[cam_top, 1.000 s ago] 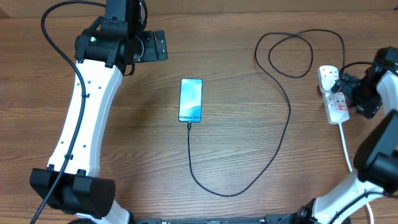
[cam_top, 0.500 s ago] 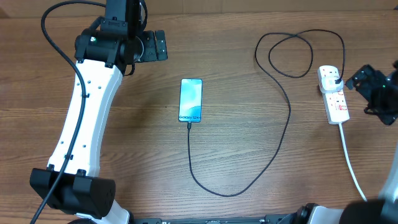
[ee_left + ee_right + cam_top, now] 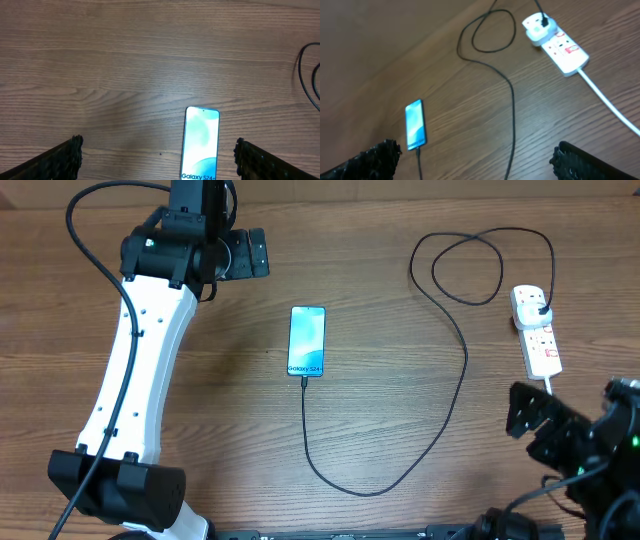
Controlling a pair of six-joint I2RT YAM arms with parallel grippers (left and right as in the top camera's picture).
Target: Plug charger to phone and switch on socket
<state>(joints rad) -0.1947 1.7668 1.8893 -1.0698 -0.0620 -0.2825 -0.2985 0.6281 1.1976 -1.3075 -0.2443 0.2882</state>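
Overhead view of the bench (image 3: 200, 430), read from the near edge to the far edge.

(a) Near right corner: the right gripper (image 3: 535, 428), jaws spread wide and holding nothing.

(b) Between near edge and centre: the charger (image 3: 465, 370), a thin black cable. It leaves the near short end of the phone (image 3: 307, 341), curves toward the near edge, climbs toward the far right and forms a loose loop there.

(c) Centre: the phone, flat and face up, its blue-teal screen lit. "Galaxy S24+" is legible at the near end. The cable tip meets that end.

(d) Right edge: the socket (image 3: 540, 340), a white strip with red switch marks; any lettering is too small to read. The charger's white plug sits in its far outlet. A thick white cord (image 3: 612, 107) exits its near end.

(e) Far left: the left gripper (image 3: 248, 253), jaws fully apart, empty, above bare wood.
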